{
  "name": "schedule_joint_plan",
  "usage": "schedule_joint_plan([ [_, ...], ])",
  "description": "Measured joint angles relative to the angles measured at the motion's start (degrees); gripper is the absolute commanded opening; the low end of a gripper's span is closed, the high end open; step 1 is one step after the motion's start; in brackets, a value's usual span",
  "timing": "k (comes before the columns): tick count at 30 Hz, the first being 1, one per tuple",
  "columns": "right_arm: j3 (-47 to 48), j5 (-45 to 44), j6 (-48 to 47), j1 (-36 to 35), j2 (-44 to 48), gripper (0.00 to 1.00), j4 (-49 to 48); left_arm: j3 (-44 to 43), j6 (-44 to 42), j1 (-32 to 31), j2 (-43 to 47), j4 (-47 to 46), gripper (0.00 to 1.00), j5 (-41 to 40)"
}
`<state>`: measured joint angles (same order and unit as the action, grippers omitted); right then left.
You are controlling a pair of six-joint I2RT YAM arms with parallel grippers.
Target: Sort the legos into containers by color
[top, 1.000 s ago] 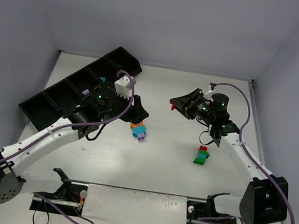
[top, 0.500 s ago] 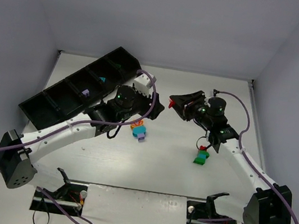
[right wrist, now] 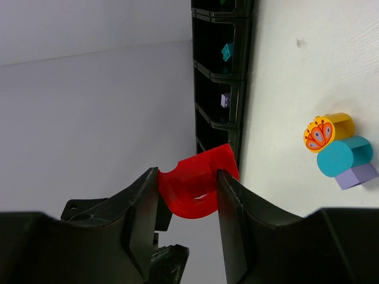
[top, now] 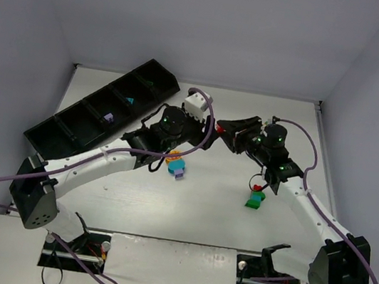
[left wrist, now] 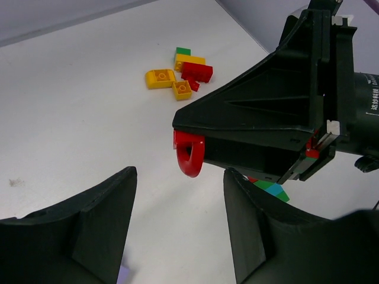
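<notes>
Stack (top: 255, 198): green, teal and red bricks on the desk (top: 220, 222).
Left jaws: apart, empty.
Right jaws: clamped on a red arch brick (right wrist: 195, 188) (I see it clear of the desk).
Tray (top: 53, 136): teal brick (top: 130, 100) and lilac brick (top: 109, 116) in neighbouring compartments.

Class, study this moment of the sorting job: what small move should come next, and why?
Probably the left gripper should ease forward until its open fingers straddle the red arched brick. The right gripper grips that brick just beyond those fingers, and the black tray lies on the left arm's side, so a handover seems likely.
</notes>
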<state>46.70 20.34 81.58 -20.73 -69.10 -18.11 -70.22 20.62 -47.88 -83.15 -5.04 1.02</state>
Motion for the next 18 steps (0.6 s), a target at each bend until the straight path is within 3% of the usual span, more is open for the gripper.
schedule_joint_plan([
  [13, -0.09, -0.15, 1.16, -0.72, 0.00, 0.00, -0.04, -3.67, -1.84, -0.20, -4.35, 0.00, 0.51, 0.00],
  [18, -0.33, -0.81, 1.60, -0.74, 0.00, 0.00, -0.07, -5.20, -2.19, -0.35, -6.12, 0.02, 0.39, 0.00],
])
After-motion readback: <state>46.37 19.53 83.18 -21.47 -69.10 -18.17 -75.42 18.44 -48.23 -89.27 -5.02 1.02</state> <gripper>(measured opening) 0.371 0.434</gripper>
